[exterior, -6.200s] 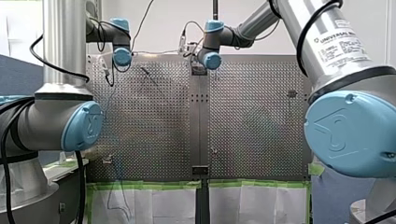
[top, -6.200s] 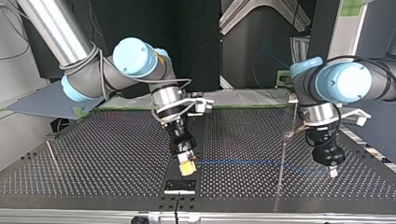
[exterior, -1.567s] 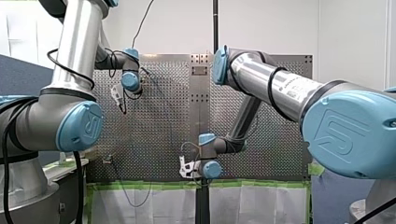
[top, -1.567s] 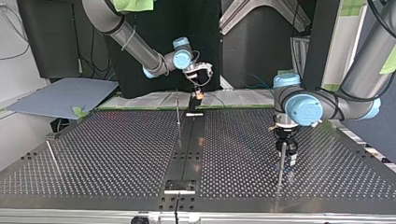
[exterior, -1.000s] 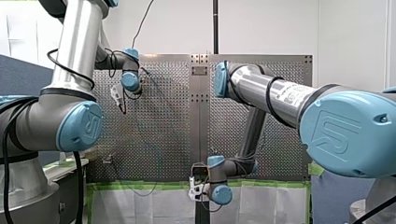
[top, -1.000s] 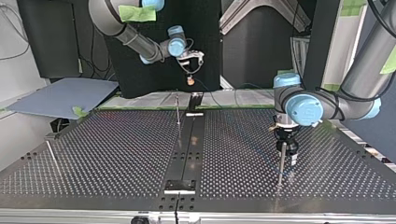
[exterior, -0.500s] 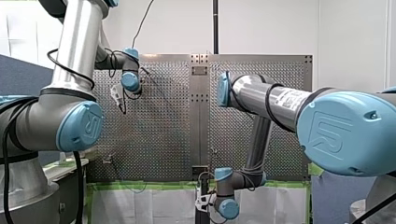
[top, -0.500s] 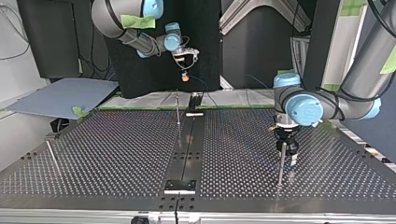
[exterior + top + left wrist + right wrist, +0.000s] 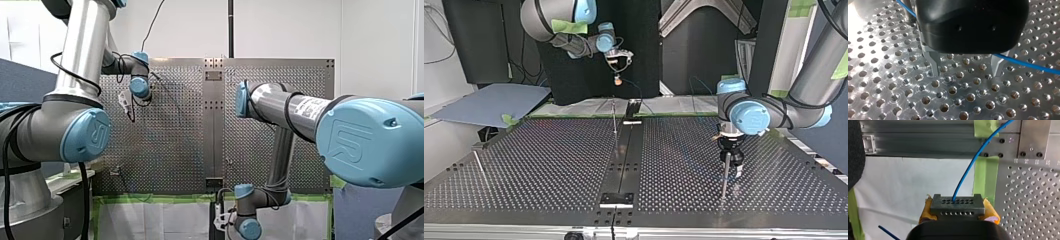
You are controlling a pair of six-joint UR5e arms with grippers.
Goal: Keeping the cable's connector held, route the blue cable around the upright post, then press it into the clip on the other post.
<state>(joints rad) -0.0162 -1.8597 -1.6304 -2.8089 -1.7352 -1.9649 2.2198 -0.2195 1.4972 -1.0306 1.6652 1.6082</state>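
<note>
My right gripper point(image 9: 958, 213) is shut with its yellow pads on the grey perforated connector point(image 9: 957, 203). The blue cable point(image 9: 973, 162) rises out of the connector toward the table's edge. In the top view this gripper point(image 9: 617, 78) hangs high beyond the table's far edge, above a thin upright post point(image 9: 614, 119). My left gripper point(image 9: 965, 67) is open just over the perforated plate. The blue cable point(image 9: 1028, 64) crosses under its body and comes out beside one metal finger point(image 9: 996, 66). In the top view it point(image 9: 736, 172) stands right behind another post point(image 9: 724, 176).
A black strip with a small plate point(image 9: 617, 200) runs down the table's middle. A third thin post point(image 9: 480, 169) stands at the top view's left. A grey-blue panel point(image 9: 489, 102) lies off the table's far left corner. Green tape point(image 9: 986, 178) lines the table's edge.
My right arm has carried the connector further off the table's far edge in the top view, higher and to the left. My left arm has stayed still.
</note>
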